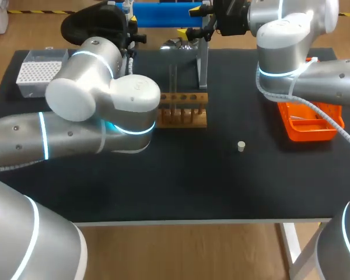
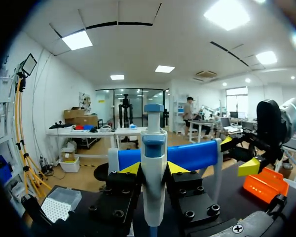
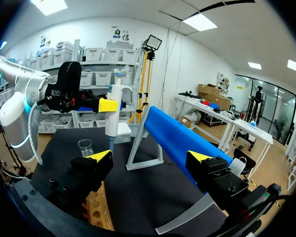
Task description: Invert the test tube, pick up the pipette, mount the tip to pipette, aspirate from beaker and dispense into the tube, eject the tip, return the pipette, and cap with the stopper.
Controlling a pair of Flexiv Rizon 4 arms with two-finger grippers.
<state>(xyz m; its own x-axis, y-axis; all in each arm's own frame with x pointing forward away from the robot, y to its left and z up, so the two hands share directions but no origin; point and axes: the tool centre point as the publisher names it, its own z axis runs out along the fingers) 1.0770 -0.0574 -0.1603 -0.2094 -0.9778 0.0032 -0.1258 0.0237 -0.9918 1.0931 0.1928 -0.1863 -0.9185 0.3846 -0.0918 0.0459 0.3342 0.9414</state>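
Your left gripper [image 2: 154, 169] grips the pipette [image 2: 153, 143] upright from both sides, just before the blue stand [image 2: 193, 155], and your right gripper [image 3: 150, 157] stands wide open and empty, so next, I judge, you carry it to the tip box [image 1: 38, 71] and press straight down.

The desk [image 1: 163, 186] is black. On it sit an orange tray [image 1: 293, 132], a tan wooden rack [image 1: 184, 116], a cream stopper [image 1: 241, 146] and a white, dot-gridded tip box [image 1: 29, 89]. The pipette [image 2: 153, 173] is white and blue.

Stopper [image 1: 241, 146] right of rack [image 1: 184, 109], tray [image 1: 310, 121] farther (right)
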